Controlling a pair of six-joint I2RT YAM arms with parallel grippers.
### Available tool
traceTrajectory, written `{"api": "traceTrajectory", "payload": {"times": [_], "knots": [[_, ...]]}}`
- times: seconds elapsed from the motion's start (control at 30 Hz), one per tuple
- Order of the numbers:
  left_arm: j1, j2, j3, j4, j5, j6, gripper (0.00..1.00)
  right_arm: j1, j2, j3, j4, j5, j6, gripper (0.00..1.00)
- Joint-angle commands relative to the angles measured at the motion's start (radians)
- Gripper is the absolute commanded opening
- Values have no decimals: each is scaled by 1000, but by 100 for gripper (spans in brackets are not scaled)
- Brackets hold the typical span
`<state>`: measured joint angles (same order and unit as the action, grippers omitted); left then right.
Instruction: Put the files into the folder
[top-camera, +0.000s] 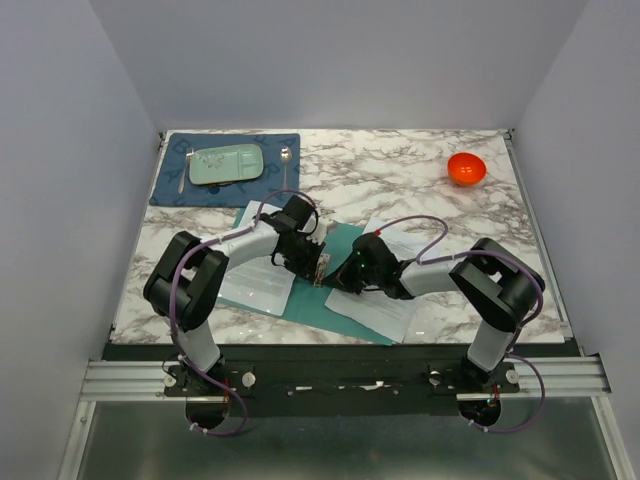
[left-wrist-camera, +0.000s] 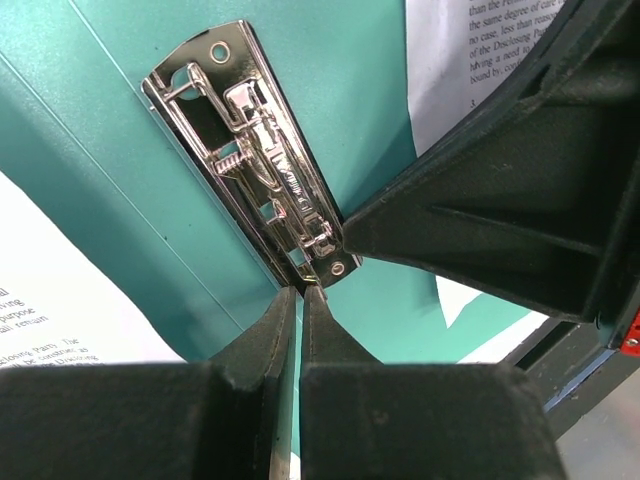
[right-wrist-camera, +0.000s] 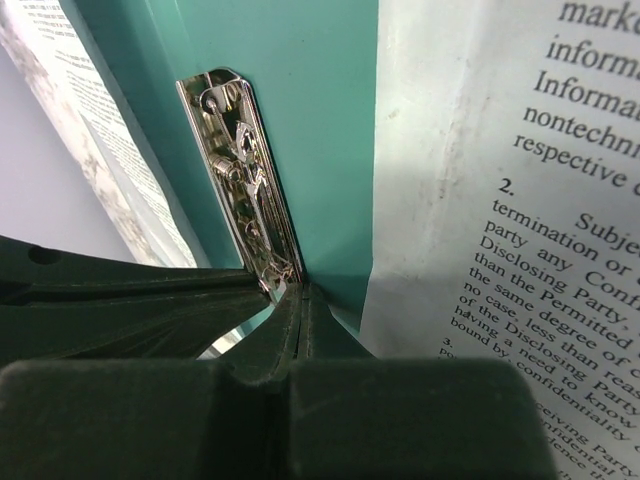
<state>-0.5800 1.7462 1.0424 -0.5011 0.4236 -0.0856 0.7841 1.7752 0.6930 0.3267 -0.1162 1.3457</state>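
I read folder (top-camera: 312, 305) open flat on table (top-camera: 400, 170), files (right-wrist-camera: 500, 250) overlapping right half. Clip (left-wrist-camera: 255, 165) long axis runs away from both tips. Left fingers (left-wrist-camera: 262, 340) and right fingers (right-wrist-camera: 285, 335) pressed together, empty, meeting at clip's near end.

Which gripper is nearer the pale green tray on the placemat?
Left. The left gripper is at the clip of the folder, the tray beyond it to the left; the right gripper meets it from the right, slightly farther.
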Motion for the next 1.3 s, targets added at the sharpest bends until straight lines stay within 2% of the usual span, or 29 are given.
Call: {"api": "traceTrajectory", "payload": {"times": [0.0, 0.2, 0.5, 0.77, 0.87, 0.97, 1.03, 1.27], "knots": [[-50, 9, -36, -39, 191, 15, 6, -8, 101, -49, -318, 176, -88, 0], [-41, -8, 8, -86, 242, 32, 6, -8, 109, -38, -324, 181, -92, 0], [6, -37, 54, -129, 247, 37, 6, -8, 99, -27, -367, 187, -95, 0], [147, -82, 156, -195, 204, 67, 7, -8, 59, -29, -373, 202, -106, 0], [187, -89, 180, -208, 155, 81, 8, -8, 36, -21, -377, 210, -123, 0], [207, -96, 177, -197, 32, 125, 9, -8, 10, -7, -379, 216, -145, 0], [207, -91, 157, -180, -82, 132, 9, -6, -11, 6, -377, 219, -171, 0], [209, -63, 70, -110, -293, 164, 9, -8, -75, 40, -336, 188, -253, 0]]}}
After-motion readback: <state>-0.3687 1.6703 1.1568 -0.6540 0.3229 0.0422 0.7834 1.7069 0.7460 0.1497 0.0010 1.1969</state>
